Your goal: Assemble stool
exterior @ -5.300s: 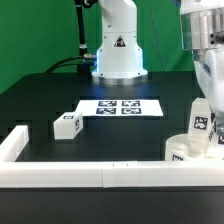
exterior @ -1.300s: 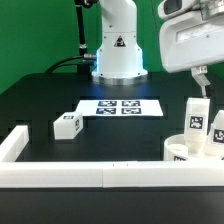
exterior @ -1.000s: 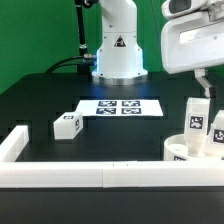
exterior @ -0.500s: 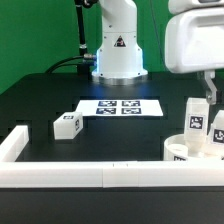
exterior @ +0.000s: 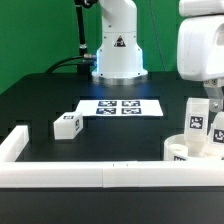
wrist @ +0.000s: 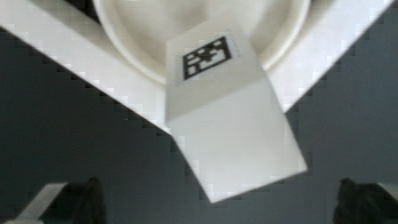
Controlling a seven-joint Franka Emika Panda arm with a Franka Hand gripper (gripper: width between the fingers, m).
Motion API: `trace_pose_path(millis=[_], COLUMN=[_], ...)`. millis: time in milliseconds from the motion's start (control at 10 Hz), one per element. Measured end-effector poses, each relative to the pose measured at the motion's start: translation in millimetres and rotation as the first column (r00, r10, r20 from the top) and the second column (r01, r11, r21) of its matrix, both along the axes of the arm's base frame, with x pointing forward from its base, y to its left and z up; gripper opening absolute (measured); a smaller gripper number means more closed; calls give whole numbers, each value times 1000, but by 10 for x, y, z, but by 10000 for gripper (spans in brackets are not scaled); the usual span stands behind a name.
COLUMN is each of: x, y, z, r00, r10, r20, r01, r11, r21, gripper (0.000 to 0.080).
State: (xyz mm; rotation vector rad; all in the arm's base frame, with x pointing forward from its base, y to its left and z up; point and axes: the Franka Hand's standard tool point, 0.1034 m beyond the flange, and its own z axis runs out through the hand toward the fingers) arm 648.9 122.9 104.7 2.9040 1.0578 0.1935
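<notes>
The round white seat (exterior: 181, 152) lies at the exterior view's right, against the border rail. A white leg (exterior: 197, 121) with a tag stands upright in it. A second white part (exterior: 218, 140) beside it is cut off by the frame edge. A loose leg (exterior: 67, 124) lies on the table at the exterior view's left. My gripper (exterior: 214, 102) hangs just above the second white part, open and empty. In the wrist view that part (wrist: 231, 125) and the seat (wrist: 187, 25) lie below my gripper (wrist: 217, 205), with its dark fingertips (wrist: 71, 200) apart on either side.
The marker board (exterior: 120, 107) lies in front of the robot base (exterior: 118, 50). The white U-shaped border rail (exterior: 95, 177) runs along the front and up the exterior view's left side (exterior: 16, 143).
My gripper was around the second white part 5.3 s ago. It has let go, risen, and drifted toward the exterior view's right over the last second. The part stays standing.
</notes>
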Motion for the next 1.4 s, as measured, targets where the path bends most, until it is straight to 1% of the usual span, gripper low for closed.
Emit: trace_pose_path(millis=[100, 200, 300, 400, 800, 900, 1000, 1100, 1200, 1300, 1400], x=[-70, -75, -66, -75, -70, -69, -69, -70, -69, -68, -67], y=[-26, -43, -54, -59, -87, -92, -95, -95, -95, -97, -97], z=[-69, -100, -131, -168, -255, -254, -255, -256, -254, -253, -253], r00=[996, 989, 982, 969, 975, 979, 986, 994, 998, 996, 992], r10=[81, 131, 174, 236, 207, 188, 150, 85, 28, -69, -122], r20=[-45, -72, -75, -78, -80, -78, -73, -66, -59, -49, -44], r01=[-83, -137, -181, -244, -216, -197, -158, -92, -34, 64, 118], r11=[995, 987, 978, 963, 969, 973, 981, 989, 994, 993, 988], r21=[-47, -86, -104, -118, -120, -119, -117, -113, -108, -101, -96], gripper=[649, 649, 649, 649, 649, 620, 484, 484, 350, 337, 337])
